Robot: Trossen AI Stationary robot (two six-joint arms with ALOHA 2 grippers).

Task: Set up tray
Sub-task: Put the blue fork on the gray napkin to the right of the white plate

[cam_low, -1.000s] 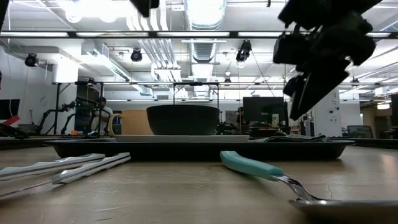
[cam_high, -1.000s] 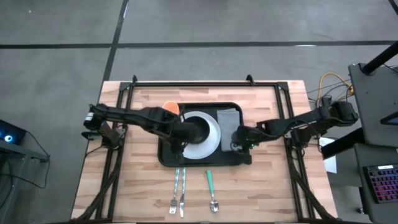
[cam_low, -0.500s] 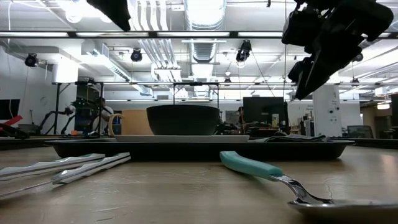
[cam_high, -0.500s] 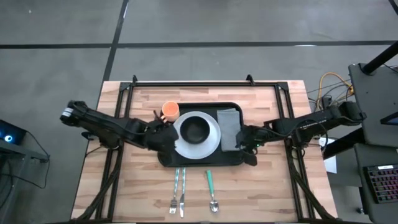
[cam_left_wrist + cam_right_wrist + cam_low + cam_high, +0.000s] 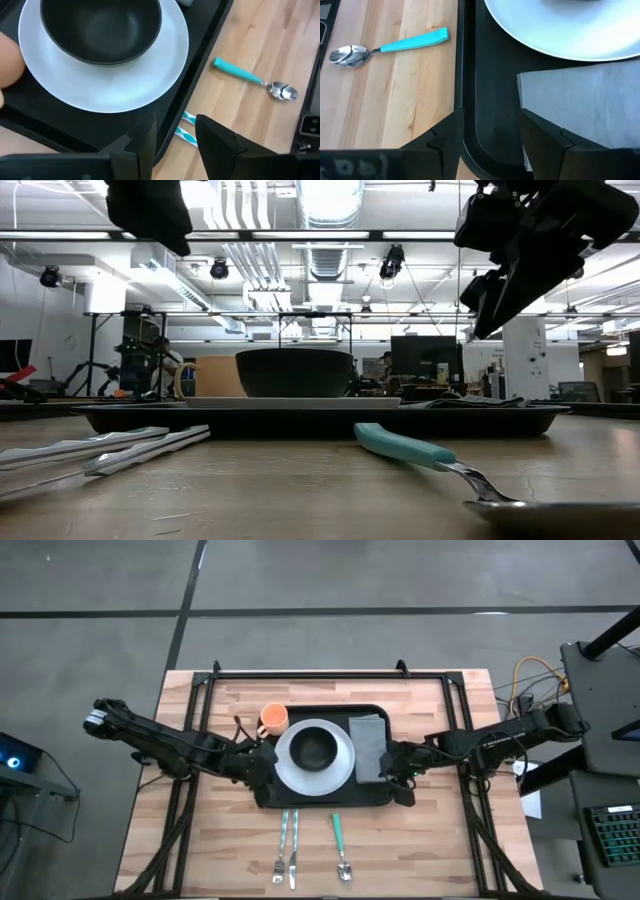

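Wooden planks make up the surface (image 5: 200,840), and the tray (image 5: 318,799) lies at its middle, long side across. On the tray sits a white plate (image 5: 340,770) carrying a dark bowl (image 5: 317,748), with a grey folded napkin (image 5: 367,745) just beside the plate toward the right arm. An orange cup (image 5: 272,718) stands at the tray's far left corner (whether on the rim or just off it is hard to tell). Nearer the front edge, off the tray, lie a fork (image 5: 281,842) and a knife (image 5: 293,845) side by side, and a teal-handled spoon (image 5: 340,845) a little apart.

Above the tray's left rim hangs the left gripper (image 5: 175,135), its jaws parted and holding nothing. Over the right front corner, by the napkin, hangs the right gripper (image 5: 490,135), jaws partly open and likewise empty.
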